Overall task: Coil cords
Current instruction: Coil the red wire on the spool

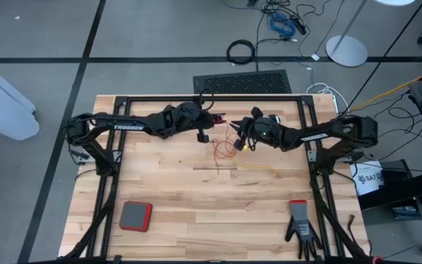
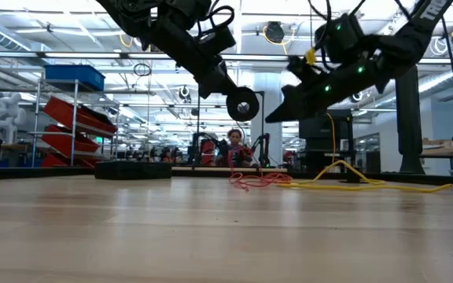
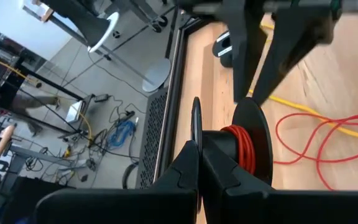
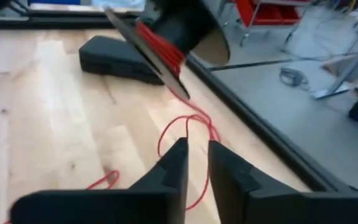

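**Red cord mid-wind, reel held aloft**

While the high view shows the left gripper (image 1: pixel 205 126) and right gripper (image 1: pixel 239 136) meeting over the worktop (image 1: pixel 196 198) near its back edge, red cord (image 1: pixel 222 151) and yellow cord (image 1: pixel 258 167) lie slack beneath. Left wrist view: jaws pinching the reel (image 3: pixel 232 146). Right wrist view: jaws slightly parted, empty; the strand should feed taut.
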`<state>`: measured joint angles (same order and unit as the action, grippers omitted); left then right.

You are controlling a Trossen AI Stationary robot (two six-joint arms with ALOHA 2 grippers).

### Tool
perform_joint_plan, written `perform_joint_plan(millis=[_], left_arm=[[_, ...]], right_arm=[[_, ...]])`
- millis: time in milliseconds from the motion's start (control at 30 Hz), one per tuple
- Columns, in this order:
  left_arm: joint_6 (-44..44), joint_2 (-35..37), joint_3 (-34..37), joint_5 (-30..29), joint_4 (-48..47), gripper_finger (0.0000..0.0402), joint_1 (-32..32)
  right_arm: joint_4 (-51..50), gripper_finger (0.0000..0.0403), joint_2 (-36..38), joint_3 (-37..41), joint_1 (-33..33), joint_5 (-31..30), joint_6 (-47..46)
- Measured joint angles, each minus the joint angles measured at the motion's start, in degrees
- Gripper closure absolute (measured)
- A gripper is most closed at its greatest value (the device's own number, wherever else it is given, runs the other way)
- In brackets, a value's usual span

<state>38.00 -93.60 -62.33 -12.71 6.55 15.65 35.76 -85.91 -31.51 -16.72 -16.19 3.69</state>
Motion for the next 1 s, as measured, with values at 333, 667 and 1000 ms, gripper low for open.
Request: perform_joint_plan(millis=[333, 667, 1000], left_arm=[[-0.1, 0.0, 0.0, -1.0, 0.0, 0.0401, -0.8], [-0.2, -0.1, 0.0, -1.0, 0.0, 0.0401, -1.0], [-0.2, -0.1, 0.1, -1.0, -0.7, 0.0401, -1.9]], right_arm=[[12.4, 0.0300, -14.9, 0.0, -7.2, 12.7, -7.9], [23.4, 0.0300, -24.7, -0.8, -9.0, 13.2, -9.6], [10.5, 0.0303, -26.5, -8.3, -10.0, 9.4, -9.9]])
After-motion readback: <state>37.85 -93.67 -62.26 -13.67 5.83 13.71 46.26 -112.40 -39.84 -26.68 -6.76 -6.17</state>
